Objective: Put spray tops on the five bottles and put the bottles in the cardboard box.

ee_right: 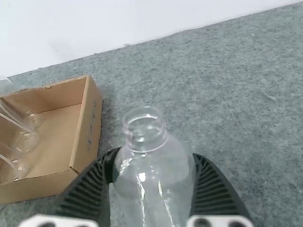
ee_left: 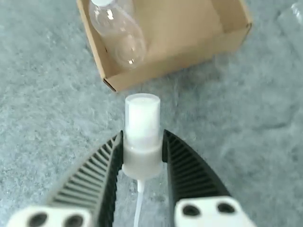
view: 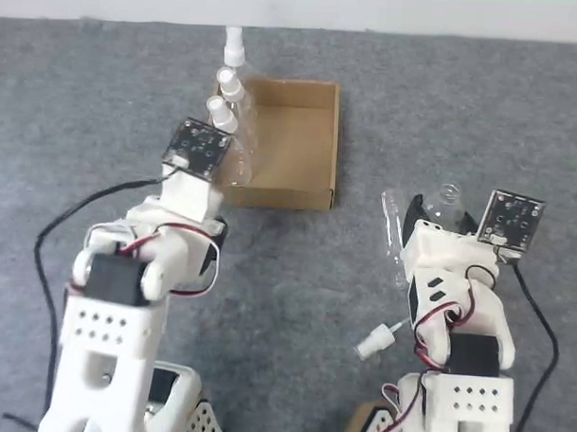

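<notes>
Left wrist view: left gripper [ee_left: 142,137] clamped on a spray top [ee_left: 142,118], jaws pressing its frosted collar from both sides. The white cap stands upright above the jaws. A thin dip tube hangs below, its end cut off at the frame edge.

Right wrist view: right gripper [ee_right: 154,161] clamped on an uncapped bottle [ee_right: 142,137]. The bottle is clear plastic with an open threaded neck, and its lower body is out of frame.

High view, clock face centred on the cardboard box [view: 291,150]:
- Three capped bottles [view: 242,143] lean in a row along the box's 9 o'clock wall. Their white tops step up toward 11 o'clock, the farthest past the box rim.
- The left arm's wrist board sits at 8 o'clock, touching the box's corner region with the white wrist body below it hiding most of the claw.
- The right arm is at 4 o'clock, well apart from the box, with the uncapped neck showing just beside its wrist board.
- A loose spray top [view: 377,342] lies on the grey table [view: 463,108] at about 5 o'clock, near the right arm's base.
- A faint clear shape [view: 394,234] sits just beside the right arm. I cannot tell whether it is another bottle.
</notes>
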`<action>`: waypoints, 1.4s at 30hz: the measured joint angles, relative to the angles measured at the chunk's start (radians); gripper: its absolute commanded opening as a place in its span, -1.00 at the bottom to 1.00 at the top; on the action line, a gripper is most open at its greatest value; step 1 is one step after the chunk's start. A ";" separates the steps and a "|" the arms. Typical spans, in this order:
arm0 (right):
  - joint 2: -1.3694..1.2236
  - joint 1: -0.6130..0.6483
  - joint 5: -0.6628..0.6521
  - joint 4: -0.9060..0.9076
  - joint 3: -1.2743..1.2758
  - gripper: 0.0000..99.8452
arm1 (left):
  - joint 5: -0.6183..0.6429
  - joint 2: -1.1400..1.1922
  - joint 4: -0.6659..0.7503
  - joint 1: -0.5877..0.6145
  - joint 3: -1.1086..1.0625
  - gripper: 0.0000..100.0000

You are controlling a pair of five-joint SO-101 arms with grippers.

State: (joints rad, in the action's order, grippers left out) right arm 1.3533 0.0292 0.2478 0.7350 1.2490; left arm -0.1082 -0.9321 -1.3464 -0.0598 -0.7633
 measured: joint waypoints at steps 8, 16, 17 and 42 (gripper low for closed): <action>0.000 0.000 0.000 0.000 0.000 -0.83 | 0.031 -0.094 0.000 0.000 0.000 -0.95; 0.021 0.000 0.000 0.043 0.000 -0.83 | 0.068 -0.262 0.058 0.000 -0.114 -0.95; 0.044 0.000 0.000 0.055 0.000 -0.83 | 0.069 -0.285 0.066 0.000 -0.135 -0.95; 0.440 0.180 -0.075 0.103 0.158 -0.83 | 0.117 -0.747 0.074 0.015 -0.221 -0.95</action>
State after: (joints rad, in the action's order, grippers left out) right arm 1.7937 0.2087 0.1726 0.8378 1.4070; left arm 0.0084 -1.6794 -1.2727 -0.0445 -0.9843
